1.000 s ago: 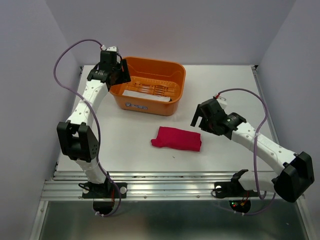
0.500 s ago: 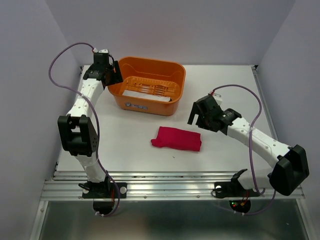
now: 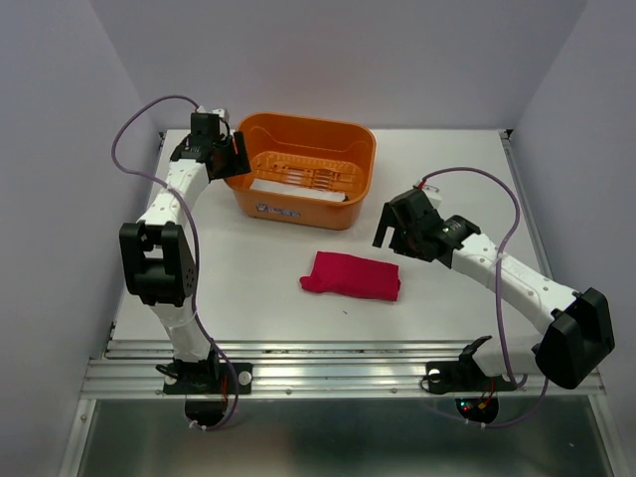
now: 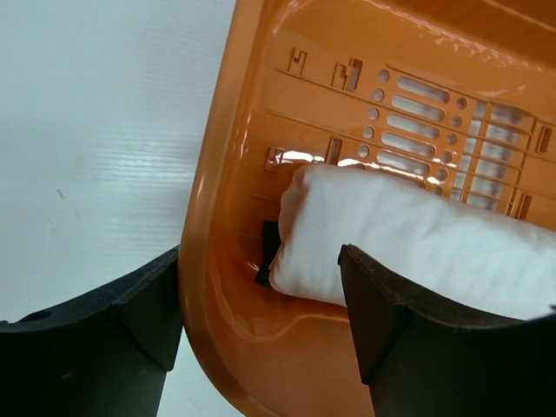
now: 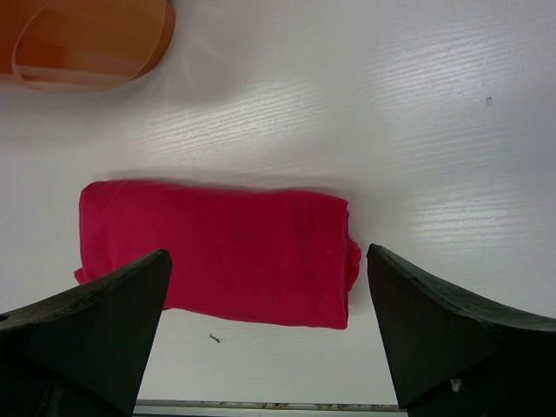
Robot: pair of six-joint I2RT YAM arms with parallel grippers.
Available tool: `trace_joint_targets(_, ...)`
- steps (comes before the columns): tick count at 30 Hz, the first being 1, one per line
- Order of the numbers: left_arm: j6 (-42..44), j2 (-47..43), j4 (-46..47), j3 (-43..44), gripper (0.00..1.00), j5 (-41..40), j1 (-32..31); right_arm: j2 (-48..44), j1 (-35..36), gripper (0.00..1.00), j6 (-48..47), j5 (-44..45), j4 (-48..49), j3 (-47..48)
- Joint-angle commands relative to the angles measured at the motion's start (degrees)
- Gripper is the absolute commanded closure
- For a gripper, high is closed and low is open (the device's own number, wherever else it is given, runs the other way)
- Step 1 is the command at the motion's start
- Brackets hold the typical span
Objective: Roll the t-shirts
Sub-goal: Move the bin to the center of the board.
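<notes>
Shifted a little toward the right of the top view are the orange basket [image 3: 298, 211] and the left gripper [image 3: 227, 159] at its left rim. Everything nearer the arm bases lies as it did half a second ago.

Nearest, the crimson-pink t-shirt [image 3: 351, 276] sits as a compact folded bundle on the white table [image 3: 248, 298], just below the centre of the top view. It has not moved or changed shape, and nothing touches it. In the right wrist view it lies lengthwise between the two fingers, with bare table all around it.

Just beyond it and to the right, the right gripper [image 3: 390, 231] hangs over the table near the bundle's right end. Its jaws are spread wide and hold nothing. This arm keeps the pose it had half a second ago.

Farthest, in the upper left of the top view, the left gripper straddles the basket's left wall. One finger is outside and one inside, and the jaws are spread rather than pinched on the plastic. Inside the basket a white roll of cloth [image 4: 417, 243] lies along the near wall, beside the inner finger.
</notes>
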Motion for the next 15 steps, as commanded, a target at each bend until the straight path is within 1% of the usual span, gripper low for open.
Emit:
trace_joint_targets(1, -1.14, -6.12, 0.81, -2.92, 0.23, 7.75, -0.56, -1.66, -0.15, 0.01, -0.37, 1.43, 1.39, 1.49)
trace_joint_targets(4, -1.58, -8.33, 1.25, -5.47, 0.23, 10.66, -1.61, -1.22, -0.15, 0.01, 0.07, 1.78, 1.39, 1.58)
trace_joint_targets(10, -2.37, -12.01, 1.52, -10.57, 0.23, 13.65, -3.98, -1.13, -0.76, 0.0, 0.86, 0.56, 1.39, 1.67)
trace_joint_targets(15, -2.99, -16.76, 1.69, -14.0, 0.23, 13.22, -6.1, -1.92, -2.0, 0.0, 0.77, -2.78, 1.48, -0.52)
